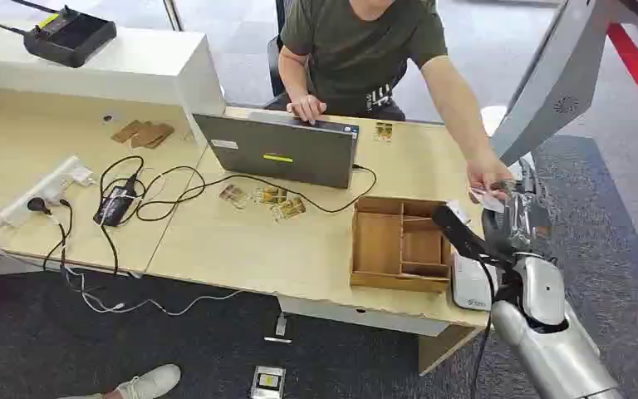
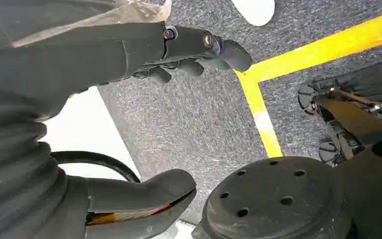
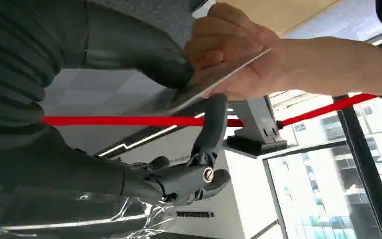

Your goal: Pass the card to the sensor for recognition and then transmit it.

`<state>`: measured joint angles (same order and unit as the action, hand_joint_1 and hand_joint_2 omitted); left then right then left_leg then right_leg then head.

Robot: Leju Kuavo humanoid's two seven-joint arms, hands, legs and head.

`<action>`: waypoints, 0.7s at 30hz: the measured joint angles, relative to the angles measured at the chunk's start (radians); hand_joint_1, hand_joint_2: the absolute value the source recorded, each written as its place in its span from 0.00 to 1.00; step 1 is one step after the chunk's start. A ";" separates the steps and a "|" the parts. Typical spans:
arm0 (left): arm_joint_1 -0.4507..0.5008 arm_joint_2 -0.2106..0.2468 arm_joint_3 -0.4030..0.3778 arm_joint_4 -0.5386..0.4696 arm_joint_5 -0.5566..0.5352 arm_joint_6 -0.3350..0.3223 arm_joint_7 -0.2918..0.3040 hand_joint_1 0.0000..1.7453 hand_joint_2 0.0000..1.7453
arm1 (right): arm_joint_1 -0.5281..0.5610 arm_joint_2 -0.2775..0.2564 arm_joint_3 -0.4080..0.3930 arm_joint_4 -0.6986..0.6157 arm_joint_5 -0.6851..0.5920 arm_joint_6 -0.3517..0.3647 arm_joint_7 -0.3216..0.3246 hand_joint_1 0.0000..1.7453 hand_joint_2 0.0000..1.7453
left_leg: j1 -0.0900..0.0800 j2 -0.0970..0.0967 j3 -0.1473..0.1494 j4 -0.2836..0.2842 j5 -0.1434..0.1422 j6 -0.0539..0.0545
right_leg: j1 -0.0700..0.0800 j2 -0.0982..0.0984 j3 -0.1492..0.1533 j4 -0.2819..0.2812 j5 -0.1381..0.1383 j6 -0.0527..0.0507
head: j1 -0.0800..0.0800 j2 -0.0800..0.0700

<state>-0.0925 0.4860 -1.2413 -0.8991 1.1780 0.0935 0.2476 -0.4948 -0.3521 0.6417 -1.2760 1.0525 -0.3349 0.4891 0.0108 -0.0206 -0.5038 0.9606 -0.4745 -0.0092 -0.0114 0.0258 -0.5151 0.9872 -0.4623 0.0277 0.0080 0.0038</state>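
The right robot hand (image 1: 511,208) is raised beyond the tabletop's (image 1: 299,249) right end, at about three o'clock in the head view, pinching the card (image 3: 214,82) between thumb and a finger. A person's hand (image 3: 238,55) grips the same card from its far end, so its long axis runs from robot to person. The white sensor (image 1: 473,283) sits below, toward four o'clock. The left robot hand (image 2: 179,50) hangs open over the floor, holding nothing.
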 joint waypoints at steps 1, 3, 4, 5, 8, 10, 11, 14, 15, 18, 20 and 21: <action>0.000 0.001 -0.001 0.000 0.000 0.000 0.000 0.00 1.00 | 0.000 0.000 0.003 0.000 -0.002 0.000 0.000 1.00 1.00 | 0.000 0.000 0.000 0.000 0.000 0.000 | 0.000 0.000 0.000 0.000 0.000 0.000 | 0.000 0.000; 0.000 0.003 -0.005 -0.002 0.002 0.000 0.000 0.00 1.00 | -0.001 0.000 0.008 0.000 -0.008 0.000 0.000 1.00 1.00 | 0.000 0.000 0.000 0.000 0.000 0.000 | 0.000 0.000 0.000 0.000 0.000 0.000 | 0.000 0.000; 0.000 0.003 -0.006 -0.004 0.002 -0.002 0.002 0.00 1.00 | -0.002 0.000 0.011 0.000 -0.013 -0.002 0.000 1.00 1.00 | 0.000 0.000 0.000 0.000 0.000 0.000 | 0.000 0.000 0.000 0.000 0.000 0.000 | 0.000 0.000; 0.000 0.005 -0.006 -0.006 0.002 -0.002 0.003 0.00 1.00 | -0.003 0.000 0.014 0.000 -0.021 -0.003 0.000 1.00 1.00 | 0.000 0.000 0.000 0.000 0.000 0.000 | 0.000 0.000 0.000 0.000 0.000 0.000 | 0.000 0.000; 0.000 0.009 -0.008 -0.009 0.005 -0.002 0.004 0.00 1.00 | -0.004 -0.002 0.021 -0.006 -0.064 -0.020 0.000 1.00 1.00 | 0.000 0.000 0.000 0.000 0.000 0.000 | 0.000 0.000 0.000 0.000 0.000 0.000 | 0.000 0.000; 0.000 0.010 -0.010 -0.013 0.008 -0.002 0.008 0.00 1.00 | 0.000 -0.002 0.022 -0.013 -0.110 -0.052 -0.007 1.00 1.00 | 0.000 0.000 0.000 0.000 0.000 0.000 | 0.000 0.000 0.000 0.000 0.000 0.000 | 0.000 0.000; 0.000 0.010 -0.010 -0.014 0.009 -0.002 0.010 0.00 1.00 | 0.003 -0.002 0.023 -0.017 -0.127 -0.065 -0.010 1.00 1.00 | 0.000 0.000 0.000 0.000 0.000 0.000 | 0.000 0.000 0.000 0.000 0.000 0.000 | 0.000 0.000; 0.000 0.010 -0.011 -0.017 0.021 0.003 0.010 0.00 1.00 | 0.028 -0.005 0.023 -0.027 -0.200 -0.128 -0.029 1.00 1.00 | 0.000 0.000 0.000 0.000 0.000 0.000 | 0.000 0.000 0.000 0.000 0.000 0.000 | 0.000 0.000; 0.000 0.010 -0.011 -0.017 0.024 0.005 0.010 0.00 1.00 | 0.041 -0.006 0.022 -0.029 -0.231 -0.153 -0.036 1.00 1.00 | 0.000 0.000 0.000 0.000 0.000 0.000 | 0.000 0.000 0.000 0.000 0.000 0.000 | 0.000 0.000; 0.001 0.010 -0.014 -0.021 0.037 0.011 0.010 0.00 1.00 | 0.097 -0.009 0.011 -0.032 -0.329 -0.222 -0.065 1.00 1.00 | 0.000 0.000 0.000 0.000 -0.001 0.000 | 0.000 0.000 -0.001 -0.001 0.000 0.000 | 0.000 0.000; 0.001 0.010 -0.014 -0.022 0.044 0.016 0.011 0.00 1.00 | 0.135 -0.012 0.007 -0.032 -0.379 -0.260 -0.092 1.00 1.00 | 0.000 0.000 0.000 0.000 -0.001 0.000 | 0.000 0.000 -0.001 -0.001 0.000 0.000 | 0.000 0.000; 0.001 0.010 -0.015 -0.022 0.051 0.019 0.011 0.00 1.00 | 0.155 -0.014 0.004 -0.031 -0.403 -0.276 -0.103 1.00 1.00 | 0.000 0.000 0.000 0.000 -0.001 0.000 | 0.000 0.000 -0.001 -0.001 0.000 0.000 | 0.000 0.000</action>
<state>-0.0917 0.4959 -1.2562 -0.9213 1.2291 0.1129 0.2583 -0.3399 -0.3658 0.6454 -1.3073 0.6496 -0.6112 0.3860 0.0108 -0.0206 -0.5041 0.9606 -0.4752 -0.0089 -0.0113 0.0258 -0.5157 0.9864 -0.4625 0.0278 0.0084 0.0038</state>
